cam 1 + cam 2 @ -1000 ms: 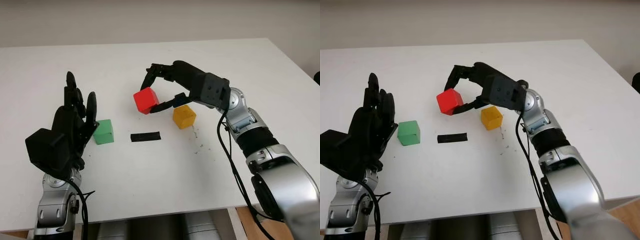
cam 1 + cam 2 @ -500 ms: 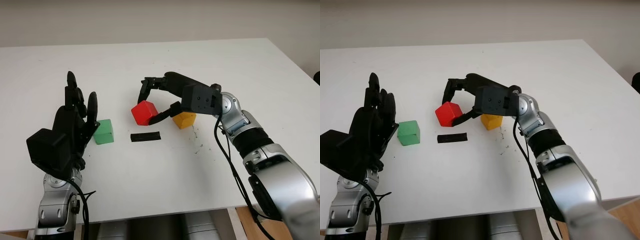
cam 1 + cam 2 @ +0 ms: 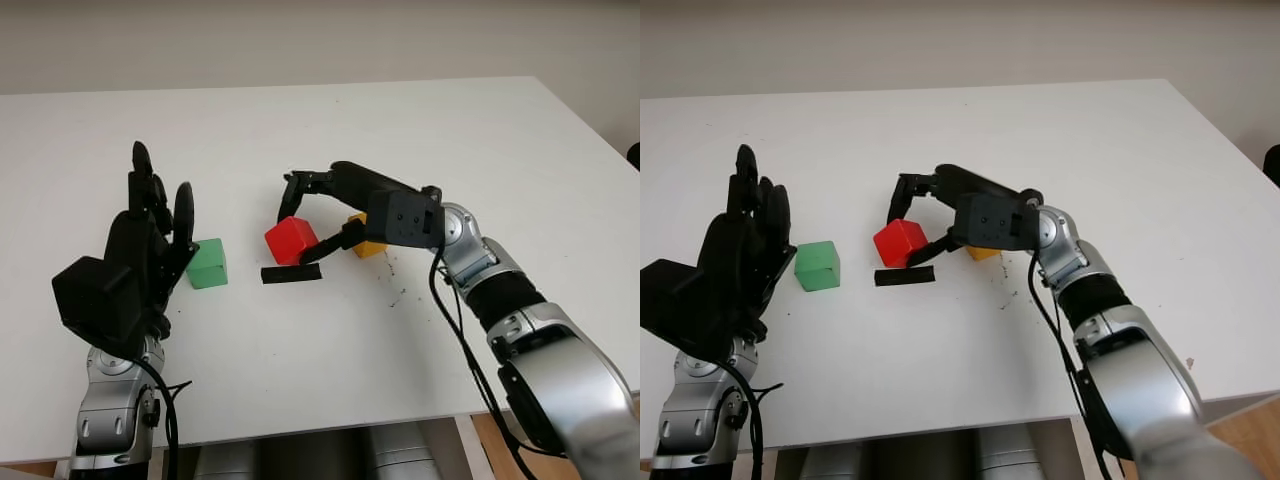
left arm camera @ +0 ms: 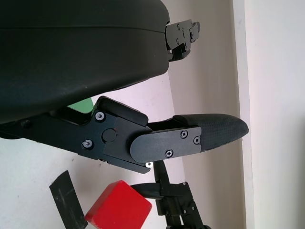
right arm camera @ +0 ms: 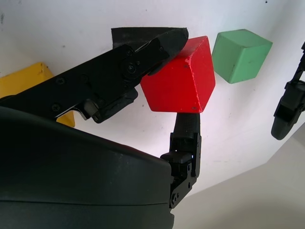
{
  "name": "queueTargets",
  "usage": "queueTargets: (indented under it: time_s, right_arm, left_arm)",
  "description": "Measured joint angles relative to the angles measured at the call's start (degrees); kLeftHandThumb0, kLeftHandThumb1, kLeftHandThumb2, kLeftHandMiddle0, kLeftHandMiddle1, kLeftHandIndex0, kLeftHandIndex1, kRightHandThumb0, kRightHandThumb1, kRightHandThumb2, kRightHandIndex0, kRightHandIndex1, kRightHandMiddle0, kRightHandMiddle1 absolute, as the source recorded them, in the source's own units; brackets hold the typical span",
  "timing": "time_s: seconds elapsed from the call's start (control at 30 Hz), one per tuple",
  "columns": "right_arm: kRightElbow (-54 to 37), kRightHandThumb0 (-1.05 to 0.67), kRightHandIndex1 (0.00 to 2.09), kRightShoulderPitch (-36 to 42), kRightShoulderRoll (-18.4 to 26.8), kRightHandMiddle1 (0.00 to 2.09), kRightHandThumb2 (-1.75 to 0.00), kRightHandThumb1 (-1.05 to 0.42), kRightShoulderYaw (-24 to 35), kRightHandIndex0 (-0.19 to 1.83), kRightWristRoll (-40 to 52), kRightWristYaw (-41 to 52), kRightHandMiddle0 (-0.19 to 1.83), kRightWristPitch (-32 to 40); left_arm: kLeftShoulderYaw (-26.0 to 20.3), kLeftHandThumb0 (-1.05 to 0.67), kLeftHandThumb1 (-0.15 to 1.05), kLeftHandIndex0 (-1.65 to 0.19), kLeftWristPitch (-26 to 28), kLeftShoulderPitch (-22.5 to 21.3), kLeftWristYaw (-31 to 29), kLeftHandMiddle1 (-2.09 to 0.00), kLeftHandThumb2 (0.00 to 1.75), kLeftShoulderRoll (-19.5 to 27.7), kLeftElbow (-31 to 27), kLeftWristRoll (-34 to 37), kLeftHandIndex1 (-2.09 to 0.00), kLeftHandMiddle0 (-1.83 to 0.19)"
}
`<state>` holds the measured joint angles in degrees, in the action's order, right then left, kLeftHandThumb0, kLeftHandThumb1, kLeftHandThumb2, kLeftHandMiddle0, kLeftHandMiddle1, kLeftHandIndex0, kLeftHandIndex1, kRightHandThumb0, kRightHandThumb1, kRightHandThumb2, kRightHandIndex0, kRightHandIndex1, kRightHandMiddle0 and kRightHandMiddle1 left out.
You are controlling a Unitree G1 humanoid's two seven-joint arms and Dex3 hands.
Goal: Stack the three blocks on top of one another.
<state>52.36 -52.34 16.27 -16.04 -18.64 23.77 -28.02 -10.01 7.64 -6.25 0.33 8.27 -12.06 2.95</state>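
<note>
Gripping red block low over table centre

Going from the left: left hand (image 3: 150,240) is raised over the table's left part, open, holding nothing, black hard-shell fingers (image 4: 209,133) with textured tips. Just right of it the green block (image 3: 208,263) sits on the white table (image 3: 300,350), a matte cube with slightly rounded edges, apart from the hand in the wrist view.

Next comes a flat strip of black tape (image 3: 291,273) stuck on the tabletop, thin and rectangular. The red block (image 3: 291,241) is just behind the tape, tilted, one lower corner close to the strip; cannot tell if it touches the table. Right hand (image 3: 312,215) is clamped on the red block: one finger (image 5: 186,133) presses its far side, another its near side by the tape. Block is a smooth matte cube with sharp faces.

The yellow block (image 3: 366,246) sits on the table right of the red one, mostly hidden behind the right hand's black palm. Silver arm segments and a black cable run back to the bottom right.
</note>
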Motion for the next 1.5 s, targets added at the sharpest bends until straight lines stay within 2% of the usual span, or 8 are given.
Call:
queueTargets:
  time_s: [0.23,0.47,1.0,1.5]
  right_arm:
    - [0.0,-0.49,0.04,0.0,0.2,1.57,-0.06,-0.95,-2.8,0.16,-4.6,-1.9,0.40,-1.3]
    - [1.5,-0.47,0.06,-0.8,0.6,1.56,-0.05,-0.94,-4.5,0.18,-8.2,-5.8,0.41,-4.9]
    - [3.3,-0.41,0.05,-4.6,2.7,1.48,-0.05,-0.93,-7.9,0.17,-15.2,-13.1,0.43,-8.2]
    - [5.7,-0.46,0.05,-6.4,2.9,1.36,-0.05,-0.95,-9.0,0.15,-15.3,-11.6,0.44,-8.4]
  left_arm:
    - [-0.1,-0.77,1.05,0.19,-0.1,0.0,-0.1,0.00,0.56,0.0,0.0,0.0,0.00,0.19]
    - [0.0,-0.77,1.05,0.19,-0.1,0.0,0.0,0.00,0.56,0.0,0.0,-0.5,0.00,0.19]
    - [0.2,-0.76,1.05,0.19,-0.2,0.0,-0.1,0.00,0.57,-0.2,0.0,-0.7,0.00,0.19]
    - [0.2,-0.78,1.05,0.19,0.0,0.0,0.3,0.00,0.55,-0.2,0.0,-0.6,0.00,0.19]
